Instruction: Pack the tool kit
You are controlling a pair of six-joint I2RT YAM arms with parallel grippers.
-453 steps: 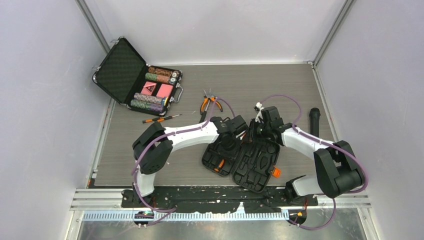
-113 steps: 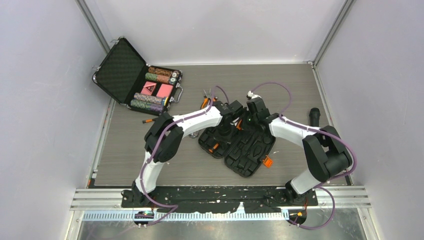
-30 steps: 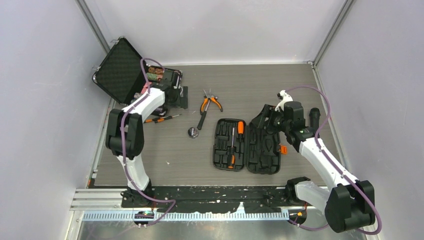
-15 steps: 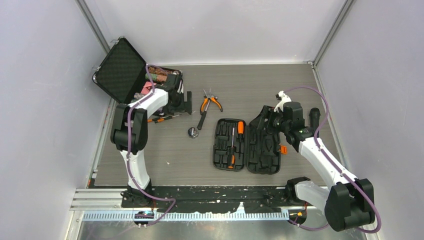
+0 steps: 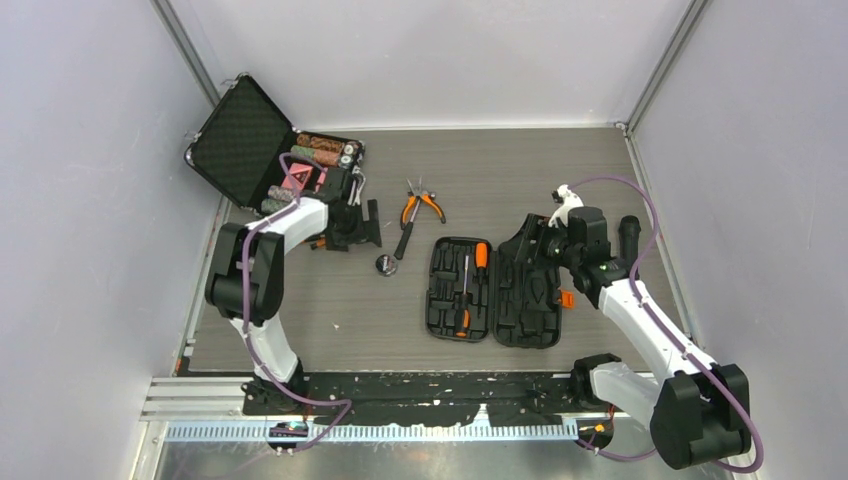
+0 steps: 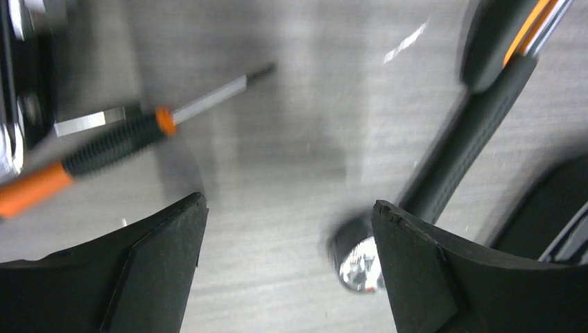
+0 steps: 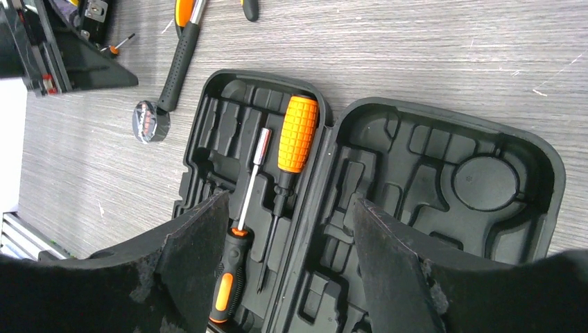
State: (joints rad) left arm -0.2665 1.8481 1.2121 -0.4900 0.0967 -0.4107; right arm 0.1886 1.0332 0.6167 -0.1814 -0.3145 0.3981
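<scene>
Tool kit (image 5: 497,292) lay open and flat on the table (image 5: 300,320), a little toward 4 o'clock from centre, hinge running 12 to 6. Orange latch (image 5: 567,298) sat on its 3 o'clock edge. The half on the 9 o'clock side held an orange-handled screwdriver (image 7: 298,132) and, just beside it, a slim screwdriver (image 7: 239,239) with a black-and-orange grip. The other half showed only its moulded slots.

Right gripper (image 5: 535,250) hovered above the kit's 12 o'clock edge. From its wrist view the right gripper (image 7: 290,201) had its jaws well apart and nothing between them.

Left gripper (image 5: 358,232) was low over the table at 10 o'clock from the kit. In its wrist view the jaws stood wide, gripping nothing, with bare table between the fingers (image 6: 159,270). A loose screwdriver (image 6: 118,142) lay just beyond one finger. A black-handled tool (image 6: 457,152) and a separate small round roll lay by the other.

Pliers (image 5: 420,205) lay at 11 o'clock from the kit, clear of it. A briefcase (image 5: 240,150) stood open in the 10 o'clock corner. A black cylinder (image 5: 628,235) lay at the 3 o'clock edge.
</scene>
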